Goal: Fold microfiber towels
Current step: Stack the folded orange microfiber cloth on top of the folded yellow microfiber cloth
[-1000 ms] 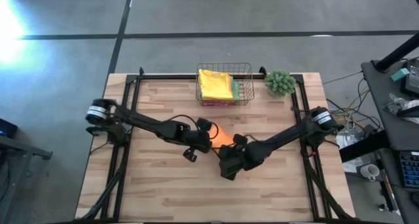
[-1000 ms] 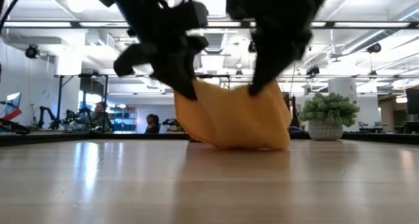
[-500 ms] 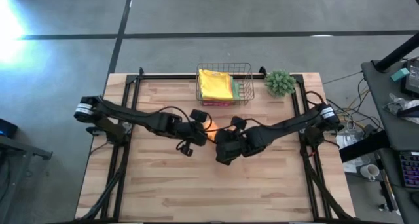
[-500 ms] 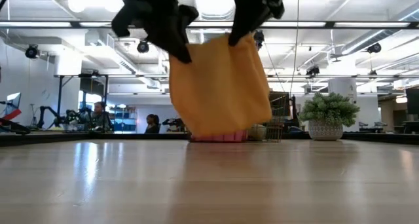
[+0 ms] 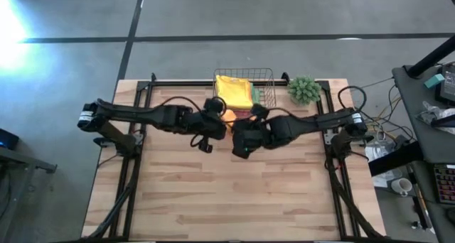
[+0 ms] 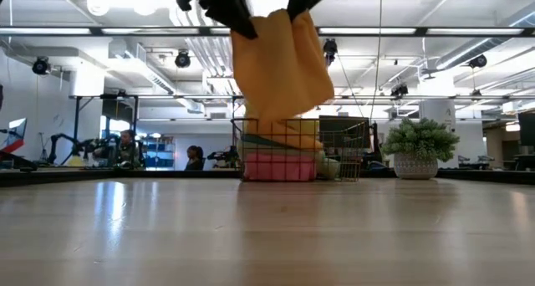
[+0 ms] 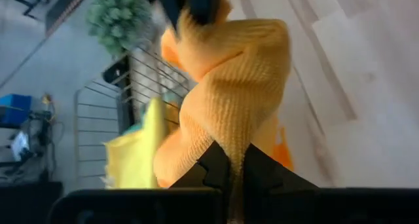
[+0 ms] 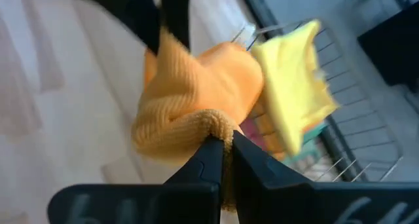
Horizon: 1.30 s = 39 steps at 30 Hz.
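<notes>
An orange microfiber towel (image 6: 281, 73) hangs in the air between my two grippers, in front of the copper wire basket (image 6: 341, 149) in the low view. My left gripper (image 6: 241, 25) is shut on its upper left end and my right gripper (image 6: 299, 6) on its upper right end. From above, only a little of the towel (image 5: 229, 116) shows between the two hands. In the basket lie a yellow towel (image 5: 233, 91) on top and a pink one (image 6: 272, 165) lower down. My left gripper pinches a bunched upper end of the orange towel (image 7: 230, 140) between its two fingers, slanting down from the table's left. The cloth is gathered in folds at the fingers. The towel hangs below, clear of the table. My right gripper pinches a rolled fold at the towel's other upper end (image 8: 213, 124) between its two fingers, slanting down from the table's right. The cloth between the two grippers sags slack, and the rest hangs free above the table.
The basket (image 5: 270, 74) stands at the table's far edge, just beyond the grippers. A small green plant (image 5: 304, 89) sits to its right. The wooden tabletop (image 5: 234, 193) stretches toward the near edge. People sit far off in the room behind.
Both grippers have risen and gone toward the table's far edge and the basket, drawing closer together. The orange towel, which a second ago had its lower part on the table, is lifted clear and hangs narrower and bunched.
</notes>
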{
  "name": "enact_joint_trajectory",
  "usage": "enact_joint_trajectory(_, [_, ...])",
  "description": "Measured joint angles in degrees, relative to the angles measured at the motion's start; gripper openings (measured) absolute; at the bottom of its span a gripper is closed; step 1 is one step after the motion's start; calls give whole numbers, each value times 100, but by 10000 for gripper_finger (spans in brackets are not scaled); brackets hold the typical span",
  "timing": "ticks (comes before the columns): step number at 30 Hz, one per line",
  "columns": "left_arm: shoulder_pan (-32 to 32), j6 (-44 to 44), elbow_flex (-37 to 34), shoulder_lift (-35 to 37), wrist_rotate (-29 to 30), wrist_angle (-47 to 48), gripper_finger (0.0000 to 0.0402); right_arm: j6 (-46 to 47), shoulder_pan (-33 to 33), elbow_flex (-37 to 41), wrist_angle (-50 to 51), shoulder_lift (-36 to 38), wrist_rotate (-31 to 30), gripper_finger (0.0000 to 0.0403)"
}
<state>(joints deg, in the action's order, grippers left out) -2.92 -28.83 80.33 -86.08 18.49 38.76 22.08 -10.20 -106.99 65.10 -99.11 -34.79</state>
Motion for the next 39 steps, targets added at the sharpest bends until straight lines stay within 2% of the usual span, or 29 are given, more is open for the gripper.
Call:
enact_joint_trajectory(8, [424,-457,586,0,235,90,0,-804,612,-643,153,11,-311,8])
enact_joint_trajectory(16, [1138,-944,893,-31,242,51,0,-1417,1327,-628,141,11,-292,8])
enact_joint_trajectory(21, [1633,-1301,974,-165,242,-161,0,-1997,1910,-624,-278,9,-243,8])
enact_joint_trajectory(32, [2608,-2413,973,-655,192,-1188,0,-3132,3498,-351,-1456,-35,1175,8])
enact_joint_trajectory(39, [2999,-3370,975,-1128,201,-2164,0,-4001,3985,234,-2273,-50,1477,8])
